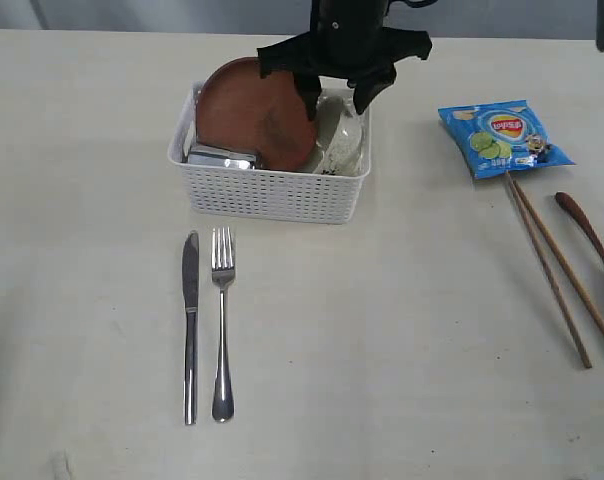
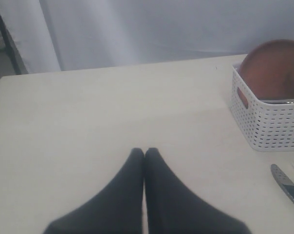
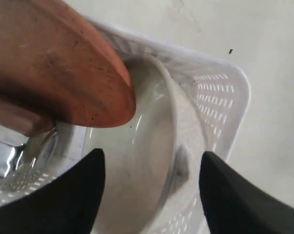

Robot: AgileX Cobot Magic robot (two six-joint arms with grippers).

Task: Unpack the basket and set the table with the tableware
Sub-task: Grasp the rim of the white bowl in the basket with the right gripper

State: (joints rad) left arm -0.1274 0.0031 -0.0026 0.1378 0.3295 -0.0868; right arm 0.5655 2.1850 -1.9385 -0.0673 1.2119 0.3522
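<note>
The white basket (image 1: 272, 190) stands mid-table with the brown plate (image 1: 247, 115) leaning on edge inside it, the pale bowl (image 1: 342, 140) beside it and the steel cup (image 1: 222, 157) low at the left. My right gripper (image 1: 336, 100) hangs open over the bowl. In the right wrist view its jaws (image 3: 152, 156) straddle the bowl (image 3: 142, 165) rim without touching, next to the plate (image 3: 54, 73). A knife (image 1: 190, 320) and fork (image 1: 222, 320) lie side by side in front of the basket. My left gripper (image 2: 144, 152) is shut and empty over bare table, left of the basket (image 2: 268, 126).
A blue chip bag (image 1: 502, 135) lies at the right of the table. Below it lie the wooden chopsticks (image 1: 552, 270) and the brown spoon (image 1: 592, 245). The knife tip (image 2: 288, 185) shows in the left wrist view.
</note>
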